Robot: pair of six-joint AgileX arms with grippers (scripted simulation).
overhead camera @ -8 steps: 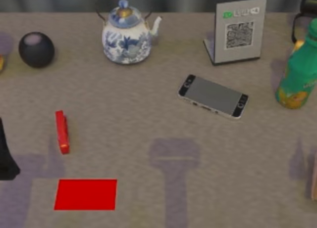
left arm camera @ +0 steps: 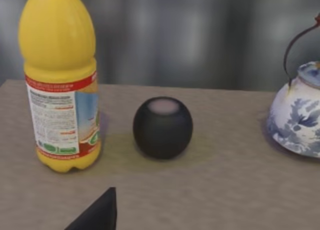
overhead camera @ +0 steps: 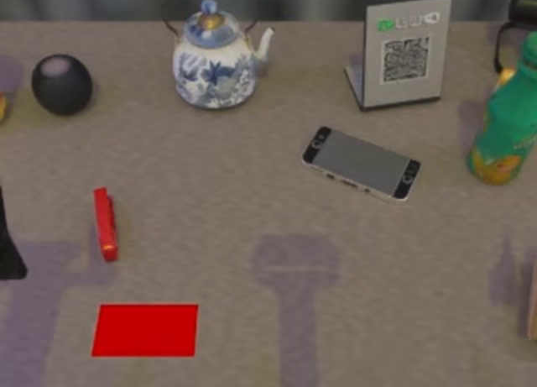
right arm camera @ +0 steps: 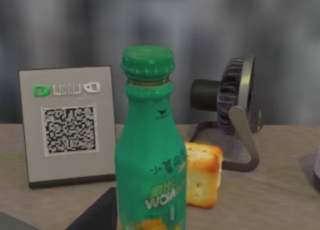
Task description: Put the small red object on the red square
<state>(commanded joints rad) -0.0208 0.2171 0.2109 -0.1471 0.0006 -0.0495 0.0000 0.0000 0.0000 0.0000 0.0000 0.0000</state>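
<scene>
From above I see the small red bar lying flat on the tabletop toward the left side, its orange tip at the end nearer the red patch. The two are apart — a strip of bare tabletop separates them, and the patch sits at the near edge just to the right of the bar's line. My left hand shows only as a dark shape at the left edge of the top view, level with the bar and not touching it; I cannot tell whether its fingers are spread or closed. Its wrist camera looks at a yellow bottle, a black ball and part of a blue-and-white teapot. My right arm is barely in sight at the right edge — perhaps the pale sliver low down there. Its wrist camera faces a green bottle, a QR sign, a small fan and a piece of bread. A phone lies mid-table.
</scene>
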